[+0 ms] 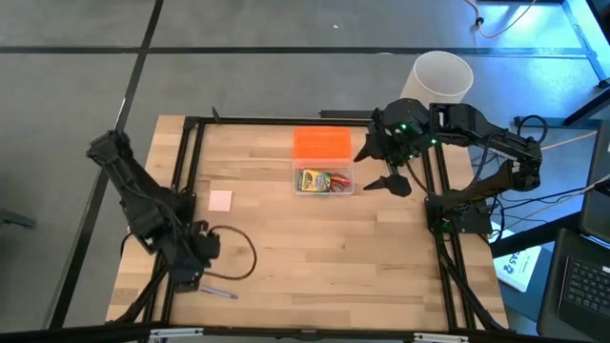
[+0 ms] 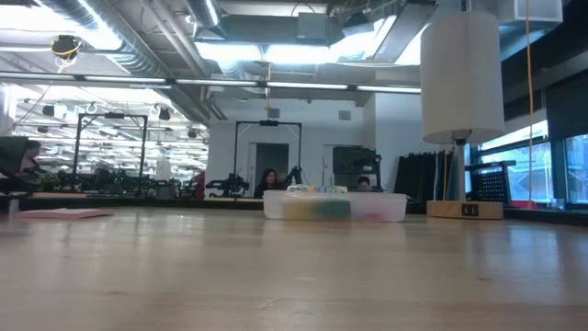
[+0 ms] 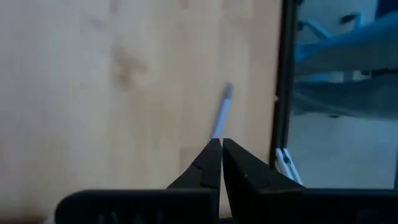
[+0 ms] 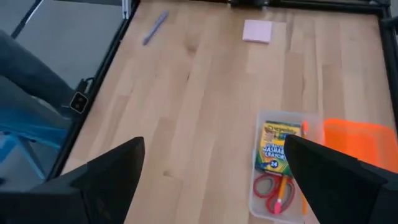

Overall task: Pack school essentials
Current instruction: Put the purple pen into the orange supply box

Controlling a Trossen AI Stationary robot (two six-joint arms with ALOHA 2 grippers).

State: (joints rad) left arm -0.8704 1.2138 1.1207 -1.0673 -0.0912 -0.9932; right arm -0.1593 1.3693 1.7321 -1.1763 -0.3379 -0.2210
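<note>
A purple pen (image 1: 219, 292) lies flat on the wooden table near its front left; in the left wrist view the pen (image 3: 221, 112) shows just beyond my shut left gripper (image 3: 221, 144), which hangs over it without touching. A pink square pad (image 1: 220, 200) lies flat left of centre. The clear plastic box (image 1: 324, 181) holds the yellow-green crayon box (image 4: 273, 146), red-handled scissors (image 4: 266, 186) and an orange pencil (image 4: 281, 191). My right gripper (image 1: 381, 167) hovers open just right of the box, with nothing between its fingers.
The orange lid (image 1: 322, 145) lies on the table just behind the clear box. A tall white cylinder (image 1: 441, 76) stands off the back right corner. A black frame rail (image 1: 181, 191) runs along the table's left side, and a black cable (image 1: 243, 252) loops near my left gripper.
</note>
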